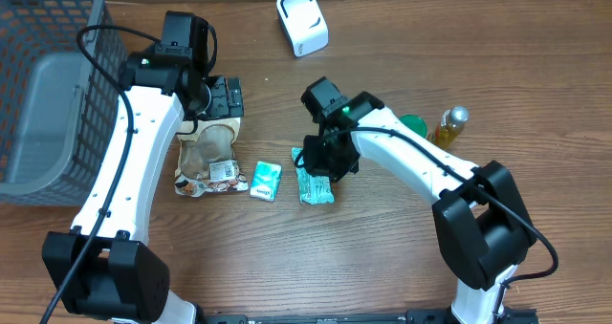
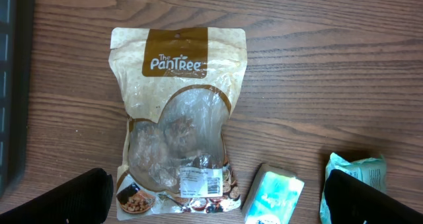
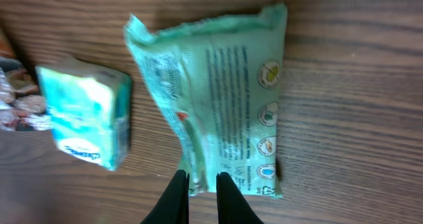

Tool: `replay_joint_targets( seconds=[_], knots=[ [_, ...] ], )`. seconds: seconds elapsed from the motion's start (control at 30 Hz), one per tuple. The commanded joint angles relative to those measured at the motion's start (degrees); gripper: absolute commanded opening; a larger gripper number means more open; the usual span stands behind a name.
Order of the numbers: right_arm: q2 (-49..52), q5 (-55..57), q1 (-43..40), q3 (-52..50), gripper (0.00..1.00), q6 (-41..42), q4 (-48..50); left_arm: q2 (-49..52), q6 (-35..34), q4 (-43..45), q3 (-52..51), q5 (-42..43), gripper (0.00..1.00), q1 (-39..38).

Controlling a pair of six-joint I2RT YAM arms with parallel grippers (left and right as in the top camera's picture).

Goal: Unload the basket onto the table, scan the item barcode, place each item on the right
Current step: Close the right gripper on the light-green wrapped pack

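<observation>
While under right tool (image 3: 202,177), packet (image 3: 225,98) (creased)

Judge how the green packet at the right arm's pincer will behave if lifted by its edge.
Probably floppy: the green packet is creased, wrinkled film, bunching along a fold, so it should droop. Likely light, since it lies fairly flat. Its glossy film may slip.

This looks like a pretend shop checkout in a robot lab. The wooden worktop (image 1: 316,267) holds things you buy: a snack bag (image 2: 175,118) with a price sticker, a small pack (image 1: 266,181), a green pack (image 3: 225,98) and a bottle (image 1: 449,125). A plastic basket (image 1: 38,37) stands at one side. A white scanner (image 1: 302,21) sits at the back. A left arm (image 1: 124,171) and a right arm (image 1: 411,157), both robot ones, reach over it.
</observation>
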Motion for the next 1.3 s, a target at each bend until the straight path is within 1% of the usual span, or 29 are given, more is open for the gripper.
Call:
replay_joint_targets(
  seconds=[0.0,0.53,0.67,0.87,0.97,1.07,1.27],
  knots=[
    [-1.0,0.0,0.0,-2.0,0.12,1.4,1.9,0.1,1.1,0.0,0.9,0.3,1.0,0.3],
    [-1.0,3.2,0.0,-2.5,0.13,2.5,2.1,0.1,1.1,0.0,0.9,0.3,1.0,0.2],
    [-1.0,2.7,0.2,-2.5,0.13,4.7,2.2,0.1,1.1,0.0,0.9,0.3,1.0,0.3],
    [-1.0,0.8,2.8,-2.5,0.1,5.0,1.9,0.1,1.1,0.0,0.9,0.3,1.0,0.3],
    [-0.9,2.9,4.0,-2.5,0.04,5.1,1.6,0.1,1.1,0.0,0.9,0.3,1.0,0.2],
    [-0.9,6.1,4.5,-3.0,0.04,5.7,2.2,0.1,1.1,0.0,0.9,0.3,1.0,0.3],
    [-0.9,6.4,4.5,-3.3,0.04,6.9,2.4,0.1,1.1,0.0,0.9,0.3,1.0,0.3]
  ],
)
